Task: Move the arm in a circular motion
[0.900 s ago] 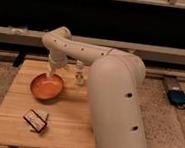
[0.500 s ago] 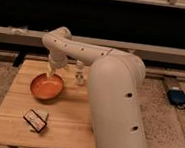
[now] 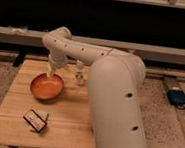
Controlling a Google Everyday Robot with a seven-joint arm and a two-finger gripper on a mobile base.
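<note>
Wooden table (image 3: 64,128) before a dark wall, with the arm (image 3: 112,86) reaching left across it.

In the camera view we see the arm's thick near segment rise at the right. Its long axis runs leftward over the table to a bend, then drops to the gripper (image 3: 50,74), which hangs just above the far rim of the orange bowl (image 3: 46,87). We cannot tell whether the gripper is apart or together. A small white bottle (image 3: 79,75) stands just right of it. We judge the circle must clear both.
</note>
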